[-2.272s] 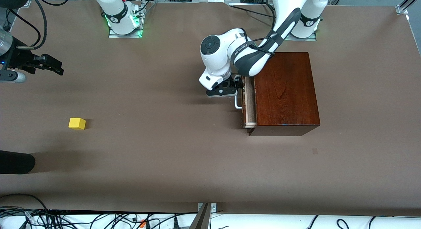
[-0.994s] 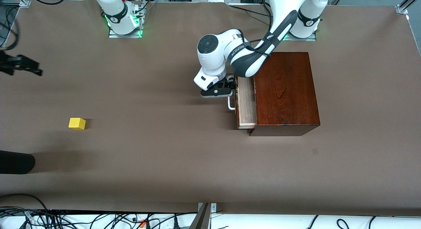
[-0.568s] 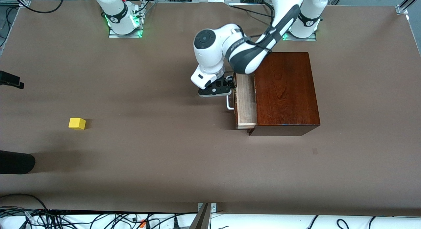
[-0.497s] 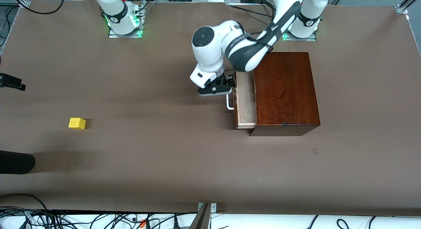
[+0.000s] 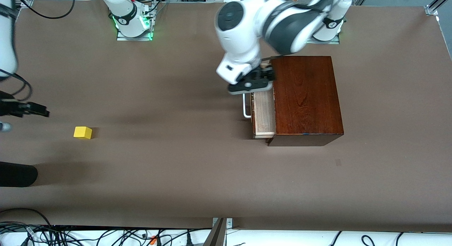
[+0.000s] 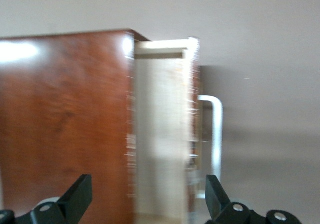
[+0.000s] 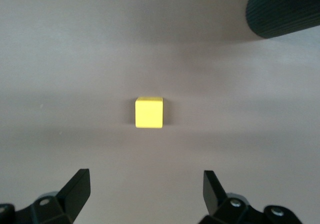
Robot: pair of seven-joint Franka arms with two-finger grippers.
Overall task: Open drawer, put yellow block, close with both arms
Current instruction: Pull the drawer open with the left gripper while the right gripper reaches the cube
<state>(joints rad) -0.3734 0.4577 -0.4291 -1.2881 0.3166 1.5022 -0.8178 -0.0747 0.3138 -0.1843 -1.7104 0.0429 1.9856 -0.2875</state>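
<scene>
The drawer [image 5: 263, 113] stands partly pulled out of the dark mahogany box [image 5: 307, 97], its pale tray and white handle [image 5: 246, 110] showing. My left gripper [image 5: 265, 77] is open and empty, up in the air over the drawer's end toward the robot bases. In the left wrist view [image 6: 146, 191] its fingers straddle the tray [image 6: 162, 134], and the handle [image 6: 216, 129] shows beside it. The yellow block [image 5: 82, 132] lies on the table toward the right arm's end. My right gripper [image 5: 40, 111] is open above the table near the block [image 7: 149, 112], which is apart from its fingers [image 7: 80, 183].
A black rounded object [image 5: 17, 174] lies at the table's edge nearer the camera than the block; it also shows in the right wrist view [image 7: 285, 8]. Brown table [image 5: 169, 150] spreads between block and box.
My left gripper pulled the drawer out by the handle, then let go, rose and moved toward the box. My right gripper came over the table to the yellow block.
</scene>
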